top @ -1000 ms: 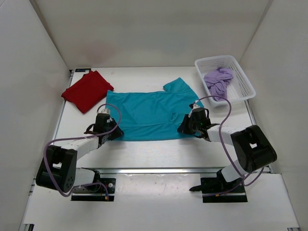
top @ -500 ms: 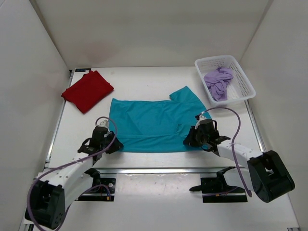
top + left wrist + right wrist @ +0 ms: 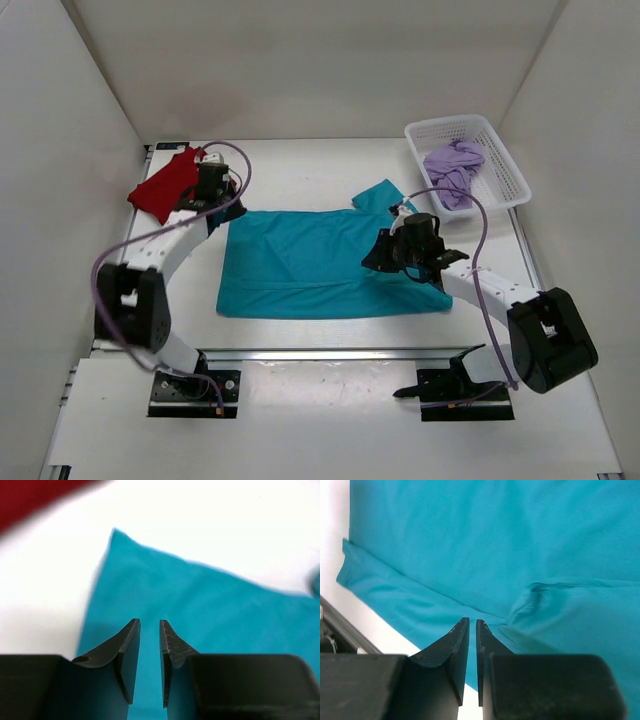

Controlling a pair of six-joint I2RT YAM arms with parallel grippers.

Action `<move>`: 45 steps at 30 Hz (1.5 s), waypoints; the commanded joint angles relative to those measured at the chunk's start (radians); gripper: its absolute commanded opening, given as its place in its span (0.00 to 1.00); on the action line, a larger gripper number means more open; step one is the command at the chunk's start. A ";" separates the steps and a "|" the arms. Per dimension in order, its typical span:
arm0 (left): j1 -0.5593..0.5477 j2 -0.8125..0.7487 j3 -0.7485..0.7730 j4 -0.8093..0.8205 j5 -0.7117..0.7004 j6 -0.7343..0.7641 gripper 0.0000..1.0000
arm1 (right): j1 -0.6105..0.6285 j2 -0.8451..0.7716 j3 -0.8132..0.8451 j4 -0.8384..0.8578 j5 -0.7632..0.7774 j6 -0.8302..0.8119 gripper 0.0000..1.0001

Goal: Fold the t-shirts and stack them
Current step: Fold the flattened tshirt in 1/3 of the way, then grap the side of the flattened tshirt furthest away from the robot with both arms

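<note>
Teal cloth fills the middle of the overhead view: the teal-blue shirt [image 3: 320, 265] lies spread flat on the white table [image 3: 300, 170]. The dark red shirt [image 3: 165, 188] lies at the far left, and the lavender shirt [image 3: 453, 168] is bunched in the mesh basket [image 3: 510, 165]. The left gripper [image 3: 218, 200] is at the teal shirt's far left corner, the right gripper [image 3: 385, 255] over its right side.

From the left wrist, the jaws stand almost together with only a thin slit between them, holding nothing, above teal cloth.

From the right wrist, the jaws are likewise nearly closed and empty, over a crease in the teal shirt.
</note>
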State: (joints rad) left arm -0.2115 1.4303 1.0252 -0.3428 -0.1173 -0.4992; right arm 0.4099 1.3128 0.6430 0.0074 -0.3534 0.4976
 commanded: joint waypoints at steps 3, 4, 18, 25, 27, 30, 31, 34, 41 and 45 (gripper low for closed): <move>0.069 0.265 0.179 -0.010 -0.116 0.107 0.35 | 0.076 0.034 0.003 0.130 -0.045 0.027 0.11; 0.093 0.301 0.196 0.010 -0.096 0.099 0.36 | 0.082 0.039 -0.003 0.149 -0.050 0.032 0.11; 0.133 0.476 0.236 0.178 0.008 0.007 0.44 | 0.127 0.095 -0.069 0.226 -0.114 0.061 0.10; 0.135 0.528 0.256 0.217 0.045 -0.036 0.47 | 0.156 0.131 -0.082 0.253 -0.134 0.071 0.09; 0.136 0.555 0.276 0.217 0.056 -0.045 0.47 | 0.165 0.147 -0.081 0.270 -0.134 0.075 0.09; 0.139 0.576 0.286 0.218 0.079 -0.059 0.41 | 0.182 0.160 -0.071 0.275 -0.144 0.087 0.09; 0.144 0.576 0.288 0.215 0.090 -0.062 0.39 | 0.187 0.163 -0.075 0.281 -0.141 0.079 0.09; 0.146 0.567 0.273 0.232 0.082 -0.065 0.26 | 0.181 0.164 -0.063 0.289 -0.144 0.087 0.10; 0.120 0.552 0.282 0.206 0.015 -0.036 0.04 | 0.092 0.190 0.075 0.235 -0.093 0.044 0.19; 0.113 0.522 0.248 0.212 0.005 -0.030 0.00 | 0.006 0.303 0.261 0.133 0.089 -0.040 0.43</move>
State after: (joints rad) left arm -0.0872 2.0144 1.2812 -0.1349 -0.0887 -0.5396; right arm 0.4641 1.5558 0.7841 0.1753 -0.4133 0.5373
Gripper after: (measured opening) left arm 0.021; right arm 0.377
